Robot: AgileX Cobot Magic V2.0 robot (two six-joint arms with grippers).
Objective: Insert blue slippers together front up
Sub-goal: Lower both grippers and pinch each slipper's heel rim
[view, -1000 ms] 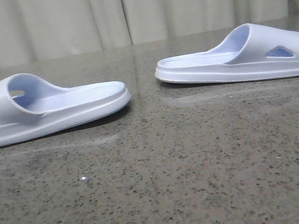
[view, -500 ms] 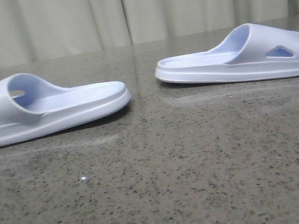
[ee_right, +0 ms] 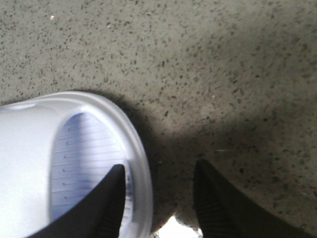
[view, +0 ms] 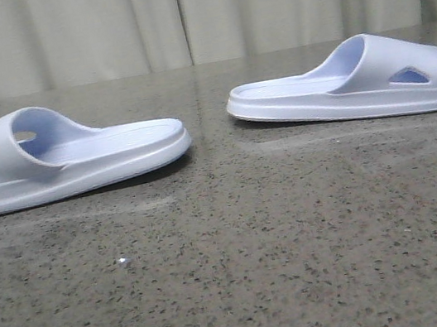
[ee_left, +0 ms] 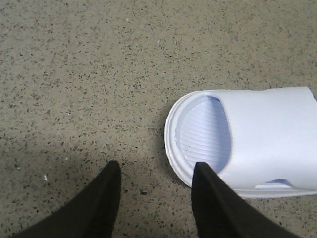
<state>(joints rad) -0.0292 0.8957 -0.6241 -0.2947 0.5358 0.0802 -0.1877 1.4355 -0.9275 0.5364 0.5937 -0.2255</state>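
Two blue slippers are being observed lying sole-down on the speckled grey stone table (view: pixel 246 276), well apart from each other. The left slipper (view: pixel 59 161) is being seen near the left edge of the front view, its open heel end pointing toward the middle of the table. The right slipper (view: pixel 357 86) is lying farther back on the right, its heel end likewise turned toward the middle. Each strap is being shown with a triangular side cutout, and the footbeds are ribbed.

In the left wrist view, the left gripper (ee_left: pixel 156 198) is being held above the table with its jaws parted and nothing between them; one dark finger is being seen over the rim of a slipper (ee_left: pixel 247 141). In the right wrist view, the right gripper (ee_right: pixel 158 198) is likewise being held open and empty, with one finger over the rim of a slipper (ee_right: pixel 64 158). Contact cannot be judged in either view. A pale curtain (view: pixel 193 12) is hanging behind the table.
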